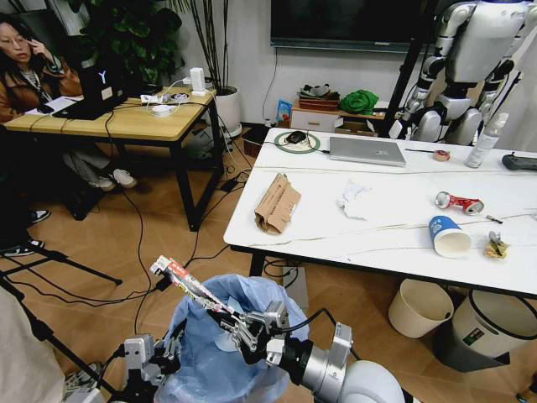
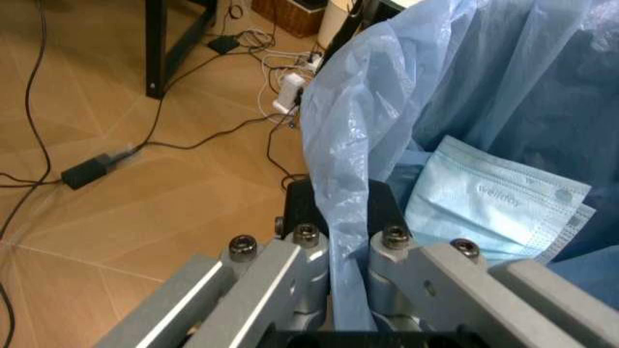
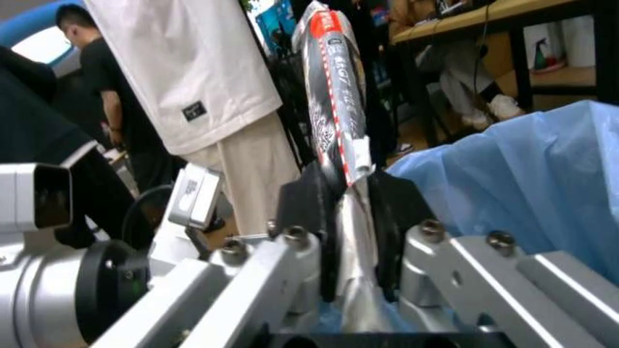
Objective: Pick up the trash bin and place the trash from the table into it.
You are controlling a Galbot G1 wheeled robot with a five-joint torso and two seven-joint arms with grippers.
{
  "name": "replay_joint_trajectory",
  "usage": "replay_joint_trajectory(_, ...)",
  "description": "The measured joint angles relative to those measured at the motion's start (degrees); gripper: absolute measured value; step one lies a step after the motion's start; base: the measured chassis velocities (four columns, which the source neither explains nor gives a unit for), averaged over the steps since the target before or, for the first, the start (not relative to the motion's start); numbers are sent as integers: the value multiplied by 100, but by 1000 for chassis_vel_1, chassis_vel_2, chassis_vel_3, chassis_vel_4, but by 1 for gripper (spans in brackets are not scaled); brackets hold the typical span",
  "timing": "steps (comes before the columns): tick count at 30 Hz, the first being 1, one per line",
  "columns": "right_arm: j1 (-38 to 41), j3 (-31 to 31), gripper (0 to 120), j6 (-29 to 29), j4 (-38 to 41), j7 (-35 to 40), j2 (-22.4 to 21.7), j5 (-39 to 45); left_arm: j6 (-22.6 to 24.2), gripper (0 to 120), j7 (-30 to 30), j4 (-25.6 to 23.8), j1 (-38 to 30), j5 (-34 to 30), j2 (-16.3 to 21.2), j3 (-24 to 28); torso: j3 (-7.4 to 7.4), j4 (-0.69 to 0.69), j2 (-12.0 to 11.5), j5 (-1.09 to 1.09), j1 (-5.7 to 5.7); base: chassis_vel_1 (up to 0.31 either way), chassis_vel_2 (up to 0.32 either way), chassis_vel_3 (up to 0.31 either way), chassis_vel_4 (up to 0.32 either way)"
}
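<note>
The trash bin (image 1: 222, 340), lined with a light-blue bag, sits below the bench (image 1: 394, 222), its bag rim pinched in the closed left pincer (image 2: 334, 239). Just above the bin's opening, the right pincer (image 3: 353, 217) is clamped on a thin wrapper (image 1: 189, 285).

Blue-bagged trash bin (image 1: 225, 336) stands before the table (image 1: 394, 227), whose top bears cardboard (image 1: 276, 203), cup (image 1: 448, 236), can (image 1: 459, 202).
</note>
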Motion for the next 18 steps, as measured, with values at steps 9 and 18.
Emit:
replay_joint_trajectory(9,-51,123,51,53,60,-32,-36,-173,18,0,-5,5,-27,-18,2,4,0,0,0,1,0,0,0,0,0)
replay_joint_trajectory(18,294,742,83,-29,256,186,122,286,21,0,-6,43,-47,-21,18,-14,1,0,0,0,0,0,0,0,0)
